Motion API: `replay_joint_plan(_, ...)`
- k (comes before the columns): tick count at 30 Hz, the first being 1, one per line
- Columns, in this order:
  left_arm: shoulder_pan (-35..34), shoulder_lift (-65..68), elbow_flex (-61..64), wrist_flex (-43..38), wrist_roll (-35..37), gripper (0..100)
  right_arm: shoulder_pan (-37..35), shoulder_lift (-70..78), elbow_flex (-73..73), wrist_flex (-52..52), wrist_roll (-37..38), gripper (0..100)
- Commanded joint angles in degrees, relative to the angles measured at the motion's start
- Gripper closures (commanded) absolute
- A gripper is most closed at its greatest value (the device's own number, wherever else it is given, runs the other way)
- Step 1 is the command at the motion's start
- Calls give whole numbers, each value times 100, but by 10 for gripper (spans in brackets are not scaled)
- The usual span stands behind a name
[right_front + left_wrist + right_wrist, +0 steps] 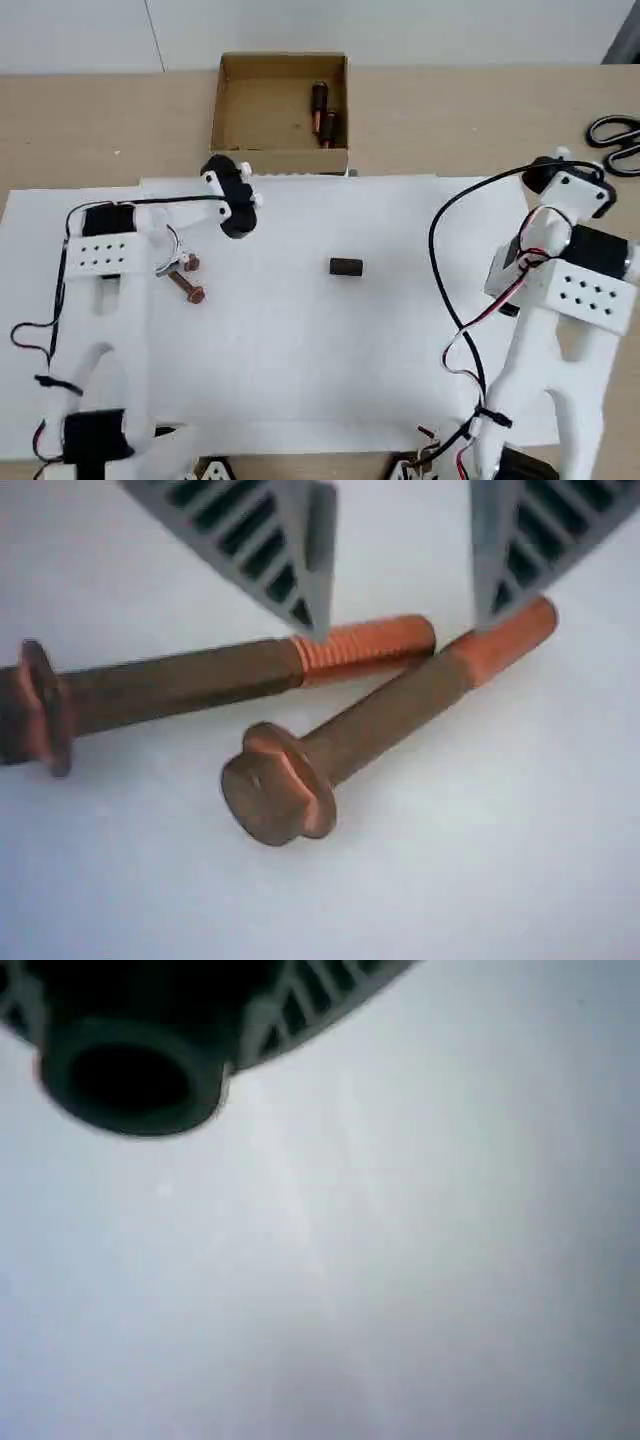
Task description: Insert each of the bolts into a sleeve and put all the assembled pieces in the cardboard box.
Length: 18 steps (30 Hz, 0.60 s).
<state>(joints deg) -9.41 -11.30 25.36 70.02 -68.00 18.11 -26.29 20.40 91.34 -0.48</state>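
Left gripper (400, 595) spread over two copper bolts (380, 720) at nine o'clock; right gripper (230, 1035) pinching a black cylindrical sleeve (130, 1080) at three. Another black sleeve (346, 266) sits centre, assembled pieces (324, 112) in the brown cardboard box (228, 110) at twelve.

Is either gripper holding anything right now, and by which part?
The right gripper holds a black sleeve by its body, one open end sticking out. The left gripper is open over two bolts, holding nothing.

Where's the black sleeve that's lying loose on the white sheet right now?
In the high view the sleeve lies near the middle of the white sheet, a little out from the cardboard box, between the two bolts and the right arm.
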Motion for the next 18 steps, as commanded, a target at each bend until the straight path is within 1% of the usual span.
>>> replay_joint_plan(1,0,352,-347,-308,-211,897,57,-189,-26,-84,97,995)
replay_joint_plan(4,0,888,-567,-554,-220,896,57,-189,-26,-84,88,995)
replay_joint_plan(9,0,1723,-1209,-536,-220,896,57,-189,-26,-57,88,995)
replay_joint_plan(12,-9,2031,-1385,-527,-220,896,57,-189,-26,-75,88,995)
replay_joint_plan(14,-9,2110,-1481,-396,-237,896,57,-189,-26,-75,88,995)
replay_joint_plan(18,-9,2127,-1604,141,-475,896,57,-189,-26,-75,88,995)
